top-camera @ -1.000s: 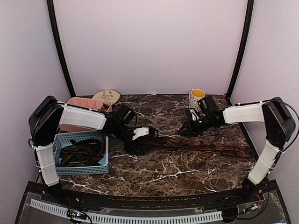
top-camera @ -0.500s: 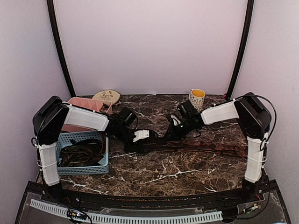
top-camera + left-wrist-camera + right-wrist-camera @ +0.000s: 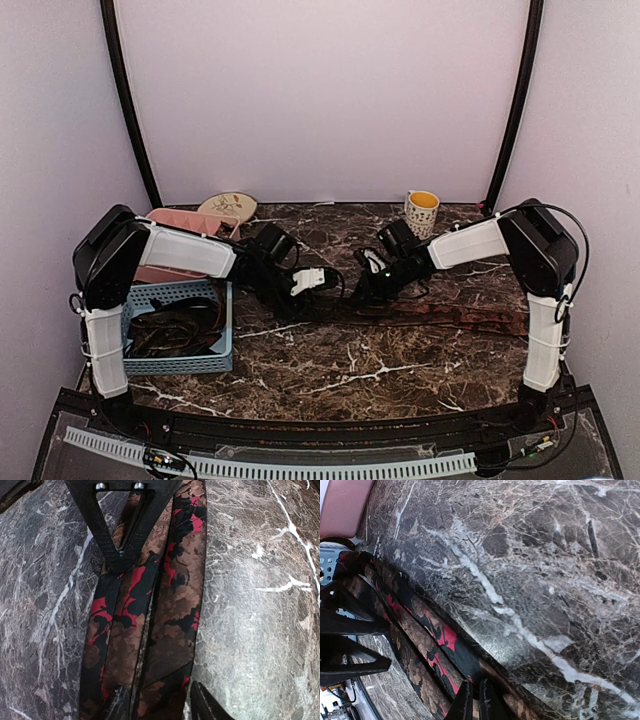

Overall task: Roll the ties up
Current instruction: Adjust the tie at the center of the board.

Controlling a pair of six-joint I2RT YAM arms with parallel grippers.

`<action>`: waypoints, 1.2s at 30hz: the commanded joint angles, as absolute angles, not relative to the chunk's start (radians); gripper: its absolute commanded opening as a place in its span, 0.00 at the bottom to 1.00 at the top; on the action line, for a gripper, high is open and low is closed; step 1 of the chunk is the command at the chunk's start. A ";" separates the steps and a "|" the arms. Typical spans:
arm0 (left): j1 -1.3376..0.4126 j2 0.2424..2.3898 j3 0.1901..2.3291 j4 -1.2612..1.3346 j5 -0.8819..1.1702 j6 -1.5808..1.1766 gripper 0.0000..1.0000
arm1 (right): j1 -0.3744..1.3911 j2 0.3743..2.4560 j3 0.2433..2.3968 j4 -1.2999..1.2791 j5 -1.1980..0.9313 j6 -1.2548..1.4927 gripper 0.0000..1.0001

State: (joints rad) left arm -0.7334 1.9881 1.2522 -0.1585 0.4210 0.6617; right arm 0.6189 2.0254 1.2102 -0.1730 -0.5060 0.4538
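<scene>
Across the middle of the overhead view, running from centre to the right edge, the tie point(image 3: 440, 312) is lying flat on the marble tabletop point(image 3: 350, 370). Its centre end is doubling back on itself, so two patterned bands are sitting side by side in the left wrist view. It is looking thin, limp and light, a strip with no stiffness of its own. The weave is probably sliding easily on the polished stone, so any turn already made is likely to be slumping open unless something is pinning it.

The best place to take hold is judged to be the doubled end, nipping both layers at their edge rather than the single band further right.

At the bottom of the left wrist view, the left claw point(image 3: 160, 707) is standing partly wide, its fingers straddling one band without bunching it. The right claw point(image 3: 476, 705) is narrowing to a slit right over the fabric; whether it is actually nipping cloth, I cannot tell.

At the left of the overhead view, a blue basket point(image 3: 228, 330) is holding more dark strips.
</scene>
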 commanded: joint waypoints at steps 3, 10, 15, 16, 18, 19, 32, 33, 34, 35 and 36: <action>-0.735 2.015 1.269 -0.227 0.449 0.667 0.35 | 0.626 2.051 1.187 -0.196 -0.494 0.437 0.06; -0.736 1.927 1.222 -0.206 0.505 0.638 0.06 | 0.660 2.049 1.160 -0.181 -0.530 0.447 0.04; -0.735 1.847 1.205 -0.169 0.533 0.595 0.00 | 0.685 2.033 1.120 -0.151 -0.566 0.474 0.03; -0.735 1.840 1.205 -0.164 0.534 0.587 0.00 | 0.684 2.023 1.120 -0.155 -0.559 0.474 0.03; -0.735 1.836 1.212 -0.166 0.536 0.588 0.00 | 0.679 1.997 1.135 -0.177 -0.541 0.469 0.04; -0.735 1.839 1.218 -0.175 0.535 0.589 0.00 | 0.674 1.983 1.144 -0.187 -0.534 0.468 0.05; -0.735 1.866 1.244 -0.177 0.458 0.573 0.00 | 0.552 1.767 1.143 -0.331 -0.482 0.405 0.17; -0.735 1.863 1.245 -0.166 0.452 0.559 0.00 | 0.543 1.749 1.116 -0.330 -0.483 0.405 0.17; -0.735 1.862 1.245 -0.151 0.444 0.544 0.00 | 0.534 1.735 1.095 -0.328 -0.482 0.405 0.17; -0.734 1.861 1.247 -0.137 0.440 0.529 0.00 | 0.526 1.721 1.078 -0.326 -0.482 0.406 0.17; -0.734 1.862 1.250 -0.127 0.438 0.516 0.00 | 0.520 1.709 1.062 -0.324 -0.482 0.406 0.18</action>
